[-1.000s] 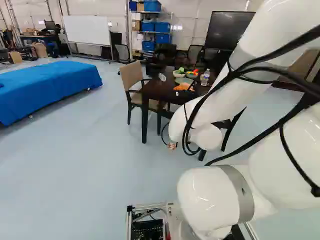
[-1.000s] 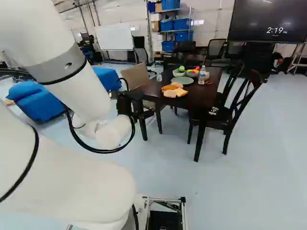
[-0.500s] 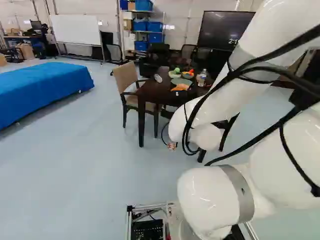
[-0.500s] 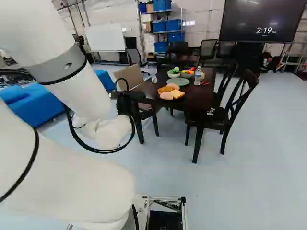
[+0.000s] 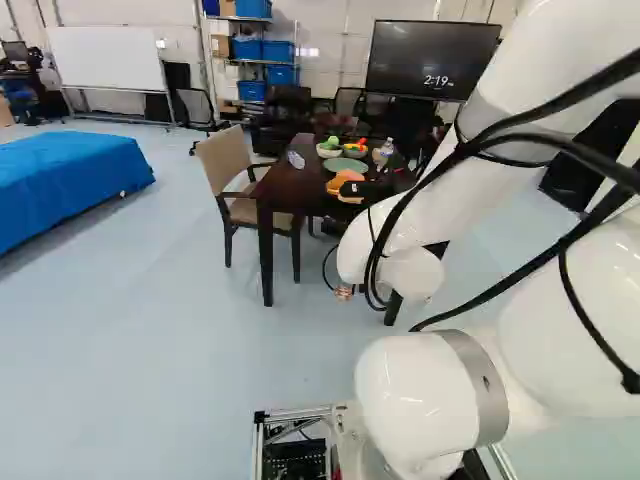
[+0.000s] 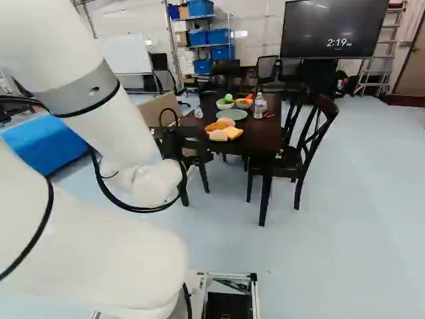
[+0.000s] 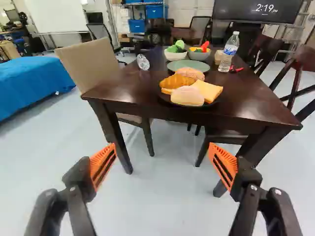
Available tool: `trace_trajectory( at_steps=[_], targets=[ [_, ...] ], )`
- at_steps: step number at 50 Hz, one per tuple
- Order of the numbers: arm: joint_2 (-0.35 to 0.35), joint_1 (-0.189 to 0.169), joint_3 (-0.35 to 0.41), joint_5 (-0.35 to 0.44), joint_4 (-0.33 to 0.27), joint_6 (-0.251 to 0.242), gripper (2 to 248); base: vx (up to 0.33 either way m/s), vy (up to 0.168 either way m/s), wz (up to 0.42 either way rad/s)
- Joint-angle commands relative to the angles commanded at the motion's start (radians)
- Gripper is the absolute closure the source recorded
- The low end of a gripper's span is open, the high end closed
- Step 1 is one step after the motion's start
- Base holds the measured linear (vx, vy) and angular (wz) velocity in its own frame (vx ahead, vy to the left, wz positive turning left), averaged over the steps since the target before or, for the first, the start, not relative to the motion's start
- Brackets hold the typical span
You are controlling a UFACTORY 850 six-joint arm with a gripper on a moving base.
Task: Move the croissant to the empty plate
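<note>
In the wrist view, the black gripper with orange pads (image 7: 162, 146) is standing wide open and empty, short of the dark brown wooden table (image 7: 246, 93). The golden-brown, ridged croissant (image 7: 176, 83) is lying on the table's near part, crowded among breads on a round black plate (image 7: 212, 103); the empty round green plate (image 7: 188, 66) is waiting farther in on the table. The step in hand is seemingly the approach, and it is calling for a path staying above the tabletop, then a gentle descent and a light squeeze across the croissant, sparing its neighbours. In the left base view, the tan-backed chair (image 5: 228, 170) is standing beside the table, so keeping the base clear of it is mattering. In the right base view, the white arm (image 6: 119, 123) is reaching towards the table, whose clear water bottle (image 6: 258, 106) is standing near the green plate, inviting a careful carry and low release.
</note>
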Motion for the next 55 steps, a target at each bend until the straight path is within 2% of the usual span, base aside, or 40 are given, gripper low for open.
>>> trace_trajectory(
  at_steps=[41, 55],
  targets=[
    [0.000, 0.000, 0.000, 0.000, 0.000, 0.000, 3, 0.096, 0.012, -0.222],
    [0.000, 0.000, 0.000, 0.000, 0.000, 0.000, 3, 0.093, 0.043, -0.028]
  ],
)
